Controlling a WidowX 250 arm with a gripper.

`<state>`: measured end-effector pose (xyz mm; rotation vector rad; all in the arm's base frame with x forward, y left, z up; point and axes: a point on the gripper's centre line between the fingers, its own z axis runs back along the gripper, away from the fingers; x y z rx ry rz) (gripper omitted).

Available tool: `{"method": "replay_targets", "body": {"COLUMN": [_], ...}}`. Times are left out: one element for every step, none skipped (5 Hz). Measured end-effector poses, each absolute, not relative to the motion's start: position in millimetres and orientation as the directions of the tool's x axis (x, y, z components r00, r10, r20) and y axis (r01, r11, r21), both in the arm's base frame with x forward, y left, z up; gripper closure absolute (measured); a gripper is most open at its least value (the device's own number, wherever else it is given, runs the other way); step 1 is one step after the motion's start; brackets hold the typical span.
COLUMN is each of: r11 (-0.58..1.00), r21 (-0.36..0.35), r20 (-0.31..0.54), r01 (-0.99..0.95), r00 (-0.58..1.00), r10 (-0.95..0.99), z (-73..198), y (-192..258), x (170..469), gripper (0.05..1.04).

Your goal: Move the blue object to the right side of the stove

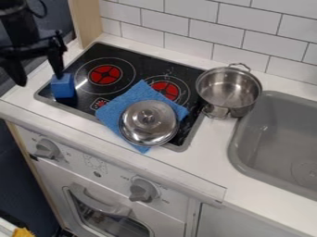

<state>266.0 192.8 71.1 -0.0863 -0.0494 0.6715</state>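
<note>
We see the claw (38, 79) at the upper left, over the near left corner of the stove (139, 69); its two fingers are spread wide apart, with nothing grasped between them; we find the blue block (62, 86) on the stove, right by the tip of the finger nearer the burners, though we cannot tell whether they touch. To the right of the claw, as we look, we see the blue cloth (114, 111) spread over the stove and its front edge, with the metal lid (148, 121) on it, knob up; farther right from the claw we have the steel pot (229, 90), upright beside the stove, and beyond it the grey sink (272, 134); below the claw we make out two oven knobs (143, 190).
</note>
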Motion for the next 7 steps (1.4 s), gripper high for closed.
{"method": "replay_targets", "body": {"r11": [0.793,0.807,0.805,0.796,0.774,0.755,0.744], "r21": [-0.087,-0.091,-0.08,-0.047,-0.007,-0.009,0.004], "r20": [0.038,0.02,0.064,0.048,0.044,0.076,0.082], "r01": [-0.604,-0.583,-0.588,-0.603,-0.633,-0.655,-0.668], "r00": [0.793,0.809,0.803,0.795,0.774,0.753,0.742], "r10": [0.608,0.587,0.593,0.605,0.632,0.654,0.666], "z": [65,51,49,33,25,23,22], "y": [194,188,184,182,184,185,186], "x": [271,278,290,293,294,297,295], "gripper": [0.083,0.083,0.083,0.083,0.117,0.396,0.464]}}
